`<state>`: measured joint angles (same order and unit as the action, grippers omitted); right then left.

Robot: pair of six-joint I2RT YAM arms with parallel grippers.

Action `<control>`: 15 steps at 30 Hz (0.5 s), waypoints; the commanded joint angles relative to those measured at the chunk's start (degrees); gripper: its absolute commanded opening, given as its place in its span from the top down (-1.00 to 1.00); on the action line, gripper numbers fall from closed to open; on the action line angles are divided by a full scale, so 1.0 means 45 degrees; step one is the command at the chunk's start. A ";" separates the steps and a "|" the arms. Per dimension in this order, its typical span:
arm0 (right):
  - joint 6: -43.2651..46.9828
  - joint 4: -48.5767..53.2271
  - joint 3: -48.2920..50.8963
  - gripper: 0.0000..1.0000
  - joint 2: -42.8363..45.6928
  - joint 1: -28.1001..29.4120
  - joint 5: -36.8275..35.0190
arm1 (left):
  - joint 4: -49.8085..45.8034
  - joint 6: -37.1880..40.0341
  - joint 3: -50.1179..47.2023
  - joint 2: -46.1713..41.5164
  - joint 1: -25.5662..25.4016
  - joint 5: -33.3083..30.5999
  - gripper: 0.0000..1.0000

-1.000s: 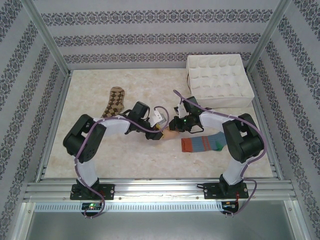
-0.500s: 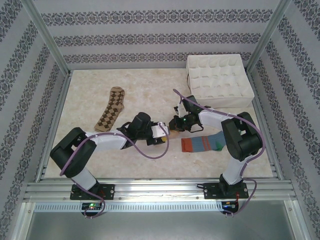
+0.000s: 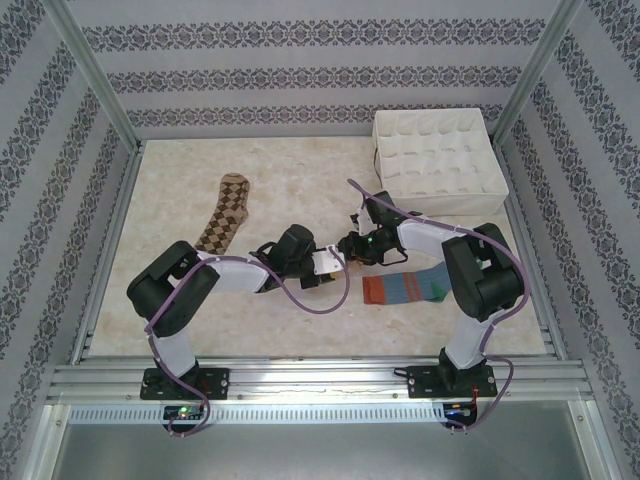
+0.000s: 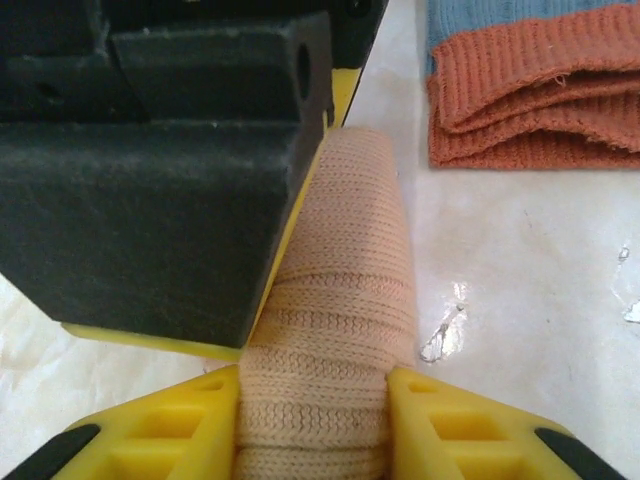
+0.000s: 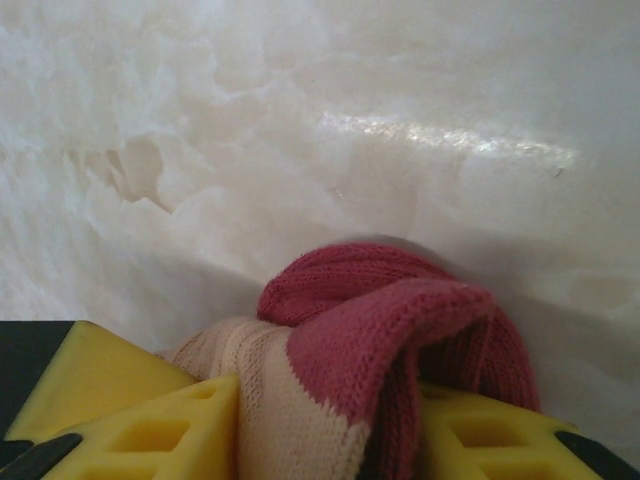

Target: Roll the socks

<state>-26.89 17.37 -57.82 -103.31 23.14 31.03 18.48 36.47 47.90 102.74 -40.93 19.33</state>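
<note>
A rolled peach sock [image 4: 340, 250] lies on the table between my two grippers, just right of centre in the top view. My left gripper [image 4: 312, 385] is shut on the roll, both yellow fingers pressing its sides. My right gripper [image 5: 328, 395] holds the same sock's end, where the dark red part [image 5: 380, 310] bulges up between its fingers. The two grippers meet tip to tip, left gripper [image 3: 328, 264] and right gripper [image 3: 350, 250]. The right gripper's black body [image 4: 170, 170] looms close in the left wrist view. The striped sock [image 3: 405, 288] lies flat to the right, the argyle sock [image 3: 225, 212] to the left.
A white divided organiser box [image 3: 440, 205] stands at the back right of the marble-patterned table. The striped sock's orange cuff [image 4: 540, 90] lies a short way beyond the roll. Aluminium frame rails run along the table's sides and its near edge.
The left arm's elbow swung out low to the left and came back, and its gripper edged right along the peach sock. The right arm has hardly moved.
</note>
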 commanded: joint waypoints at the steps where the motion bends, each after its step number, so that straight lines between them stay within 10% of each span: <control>1: -0.0228 0.1506 0.0318 -0.06 -0.0177 0.0181 -0.1428 | -0.1265 -0.0497 0.0792 0.0756 -0.0066 -0.0924 0.83; 15: -0.1392 0.1992 0.0660 -0.21 0.0989 0.0142 -0.3380 | -0.2651 -0.2363 0.1354 0.1097 0.0440 0.0462 1.00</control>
<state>-31.66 20.36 -57.28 -99.83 23.51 20.71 13.85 29.04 53.45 105.56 -40.34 21.69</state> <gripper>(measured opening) 0.603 0.079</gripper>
